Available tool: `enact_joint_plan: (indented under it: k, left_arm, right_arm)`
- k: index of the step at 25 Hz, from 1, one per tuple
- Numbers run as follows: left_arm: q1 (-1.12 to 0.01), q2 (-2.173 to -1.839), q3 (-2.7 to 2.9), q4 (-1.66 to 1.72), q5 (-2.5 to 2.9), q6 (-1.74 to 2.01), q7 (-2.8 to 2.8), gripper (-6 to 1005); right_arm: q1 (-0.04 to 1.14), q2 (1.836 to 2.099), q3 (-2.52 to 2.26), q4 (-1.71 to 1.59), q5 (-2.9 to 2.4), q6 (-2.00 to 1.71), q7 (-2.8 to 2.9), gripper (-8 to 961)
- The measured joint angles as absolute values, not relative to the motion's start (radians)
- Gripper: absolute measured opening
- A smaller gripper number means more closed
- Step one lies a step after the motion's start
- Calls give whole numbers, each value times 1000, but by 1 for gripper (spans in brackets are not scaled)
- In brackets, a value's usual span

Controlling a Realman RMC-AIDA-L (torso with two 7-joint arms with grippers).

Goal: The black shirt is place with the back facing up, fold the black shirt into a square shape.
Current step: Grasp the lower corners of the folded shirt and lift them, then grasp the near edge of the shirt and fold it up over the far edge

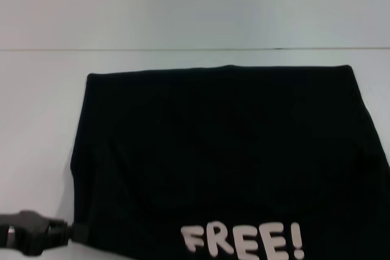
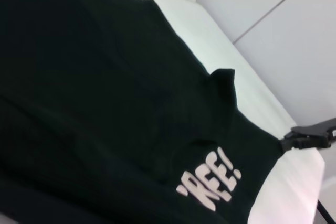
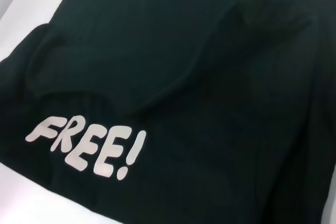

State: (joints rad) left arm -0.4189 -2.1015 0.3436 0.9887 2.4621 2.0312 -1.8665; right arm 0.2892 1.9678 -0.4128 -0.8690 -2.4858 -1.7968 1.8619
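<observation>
**Black shirt spread on the white surface**

The black shirt [image 1: 219,150] lies on the white surface [image 1: 36,126] with its near edge raised, its white "FREE!" lettering [image 1: 242,242] near the robot-side edge. The left claw [image 1: 33,240] sits at the shirt's near left corner; it is closed on the cloth

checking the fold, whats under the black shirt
A white table shows around the black shirt; whatever lies beneath is covered. White "FREE!" lettering faces up near its front edge.
</observation>
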Motion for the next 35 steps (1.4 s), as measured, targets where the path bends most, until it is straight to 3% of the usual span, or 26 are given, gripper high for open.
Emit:
enact_joint_plan:
  k: [7,11,24,30,35]
  left_arm:
    - [-430,-2106,367,971,2515,2046,-1877,1]
    - [-480,-2092,360,954,2505,2029,-1874,0]
    - [-782,-1974,369,731,2465,1598,-1921,1]
    - [-849,-1974,403,653,2470,1267,-1943,0]
    - [-876,-1998,502,616,2468,1005,-1945,1]
  right_arm:
    - [281,1968,-376,-863,-2513,-1828,1834,44]
    - [330,1965,-345,-864,-2511,-1824,1824,46]
    - [598,1945,-237,-835,-2506,-1610,1865,50]
    - [697,1941,-282,-705,-2505,-1317,1922,52]
    - [789,1942,-315,-547,-2497,-1035,1924,53]
